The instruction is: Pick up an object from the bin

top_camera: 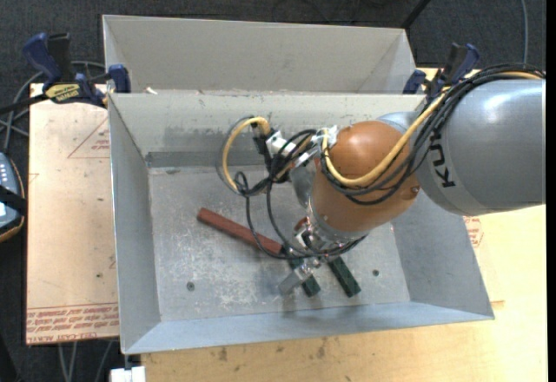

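gripper (pixel 302 278) low over the floor of the bin (pixel 130 224), close to its near edge.

we see three loose things here: a red-brown stick (pixel 230 227) lying flat mid-floor, slanting toward the near edge until its lower end runs in under the wrist, a dark green stick (pixel 345 277) behind the gripper's finger, and another just beside the gripper on the side of the right wall. we judge the arm is down at this spot because all three things meet here. whether the gripper is open or closed we cannot tell, since the orange-covered wrist (pixel 360 172) hangs over it. nothing looks lifted yet, so the pick is not done.
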Available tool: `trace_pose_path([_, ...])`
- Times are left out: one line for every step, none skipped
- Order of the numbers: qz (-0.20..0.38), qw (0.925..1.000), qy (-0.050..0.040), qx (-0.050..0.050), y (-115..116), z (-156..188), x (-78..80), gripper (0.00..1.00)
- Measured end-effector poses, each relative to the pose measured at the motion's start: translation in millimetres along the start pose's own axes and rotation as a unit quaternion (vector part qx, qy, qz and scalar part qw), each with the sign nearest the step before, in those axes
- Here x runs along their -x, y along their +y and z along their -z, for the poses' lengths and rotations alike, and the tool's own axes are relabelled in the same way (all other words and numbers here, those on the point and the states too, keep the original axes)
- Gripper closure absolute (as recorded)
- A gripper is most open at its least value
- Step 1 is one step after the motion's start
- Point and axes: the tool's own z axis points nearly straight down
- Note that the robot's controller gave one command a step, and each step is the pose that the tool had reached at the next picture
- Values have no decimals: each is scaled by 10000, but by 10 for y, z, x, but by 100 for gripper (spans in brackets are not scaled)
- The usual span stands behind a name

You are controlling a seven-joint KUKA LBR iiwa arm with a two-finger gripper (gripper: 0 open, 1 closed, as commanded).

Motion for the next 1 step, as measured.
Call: trace_pose_path([17,10000,7,-25,-25,20,7,100])
